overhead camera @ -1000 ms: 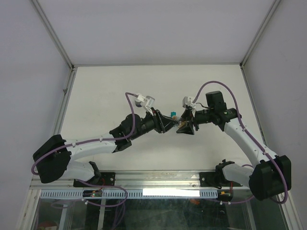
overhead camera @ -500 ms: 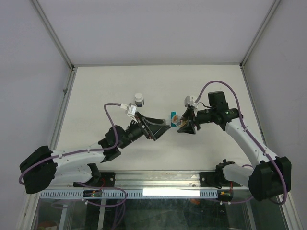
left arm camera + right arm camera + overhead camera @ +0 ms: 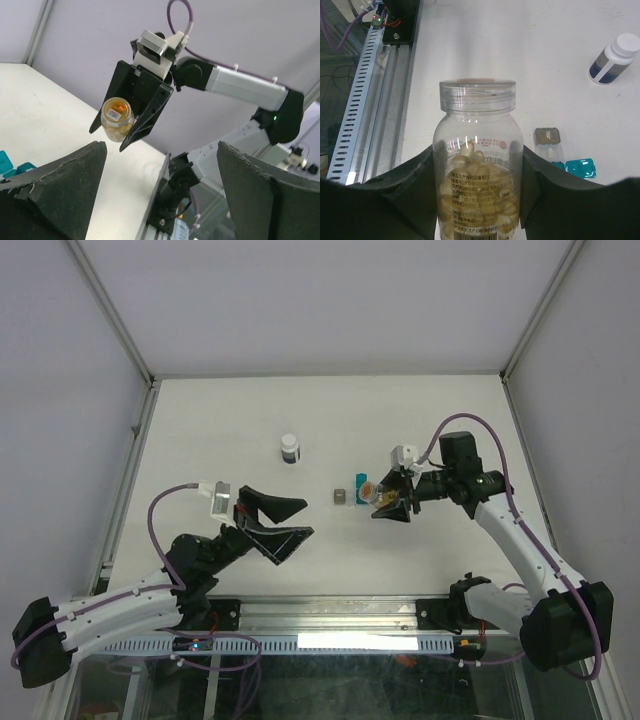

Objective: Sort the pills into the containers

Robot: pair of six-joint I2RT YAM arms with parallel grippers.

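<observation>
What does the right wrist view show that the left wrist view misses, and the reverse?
Right wrist only: the white-capped bottle and the grey container. Left wrist only: the right arm seen from outside, and the open left gripper. Both: the clear bottle clamped in the right gripper, and the teal container on the table.

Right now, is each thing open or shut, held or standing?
left gripper: open, empty.
right gripper: shut on the clear pill bottle.
clear pill bottle: held, lid on, pills inside.
white bottle: standing upright, cap on.
teal container: on the table; lid state unclear.
grey container: on the table; lid state unclear.
</observation>
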